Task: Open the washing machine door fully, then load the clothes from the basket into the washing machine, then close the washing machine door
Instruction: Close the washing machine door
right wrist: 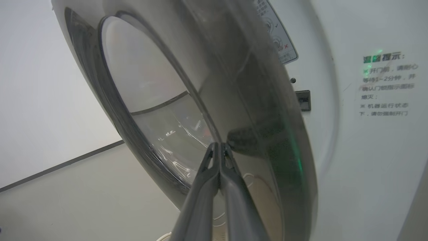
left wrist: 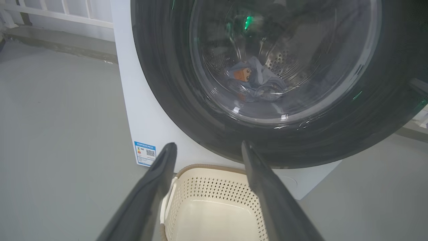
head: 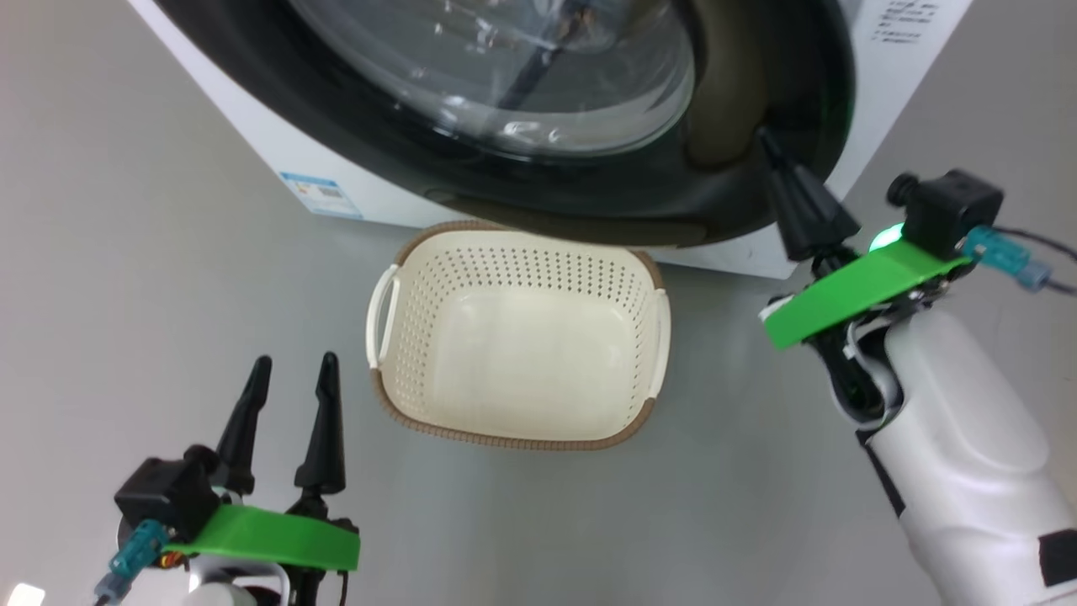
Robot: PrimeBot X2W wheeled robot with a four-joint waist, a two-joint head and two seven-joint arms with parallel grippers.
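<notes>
**Item: washing machine door**. Glossy black ring around a clear bowl. It is swung most of the way toward the front of the washing machine and overhangs the far rim of the basket. In the right wrist view a gap shows between the ring's edge and the latch slot, so it is judged not yet latched.

**Clothes**. A denim-blue piece with an orange patch lies in the drum, seen through the glass.

**Basket**. Cream with a brown rim, on the floor just in front of the machine. Nothing is in it.

**Progress.** Opening and loading look done. What is left is pushing the door fully home.

**Right hand**. Fingers pressed together and gripping nothing. The tip is set against the ring's outer face at its free edge, right of the glass.

**Left hand**. Fingers spread apart and holding nothing. It hangs just left of the basket, well short of the door.
</notes>
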